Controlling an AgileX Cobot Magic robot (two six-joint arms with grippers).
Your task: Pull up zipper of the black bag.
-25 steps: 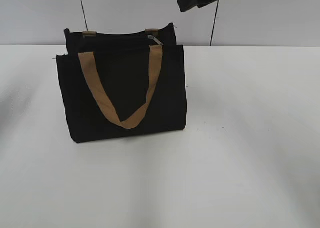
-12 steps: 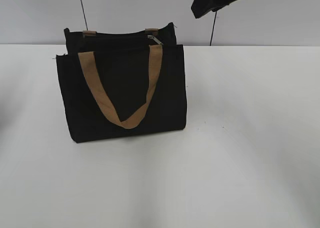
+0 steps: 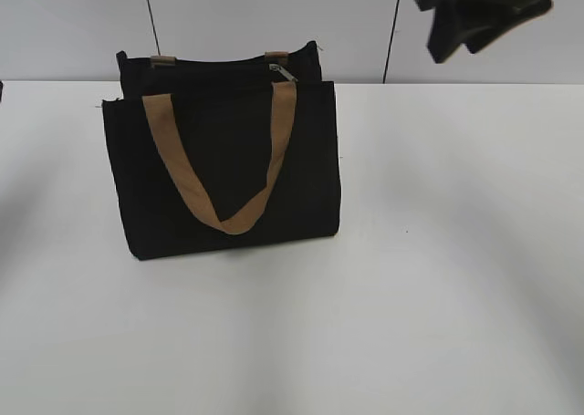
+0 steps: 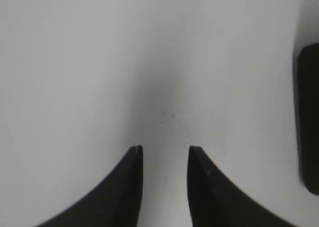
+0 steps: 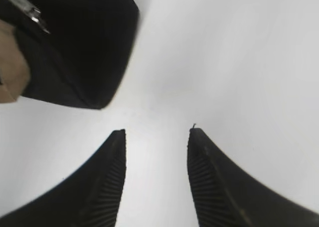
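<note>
The black bag (image 3: pixel 224 173) stands upright on the white table, left of centre, with a tan strap handle (image 3: pixel 182 173) hanging down its front. The zipper runs along its top edge, with the silver pull tab (image 3: pixel 283 71) at the right end. My right gripper (image 3: pixel 476 15) hangs high at the top right, well apart from the bag. In the right wrist view it (image 5: pixel 157 130) is open and empty above the table, with the bag's corner (image 5: pixel 84 47) and the pull tab (image 5: pixel 25 7) at the upper left. My left gripper (image 4: pixel 164 147) is open and empty over bare table.
The white table (image 3: pixel 438 251) extends to the right of and in front of the bag. A pale wall with dark vertical seams (image 3: pixel 392 32) stands behind. A dark edge (image 4: pixel 309 117), likely the bag, shows at the right of the left wrist view.
My right gripper has moved to the right along the top of the exterior view, away from above the bag. The bag has not moved.
</note>
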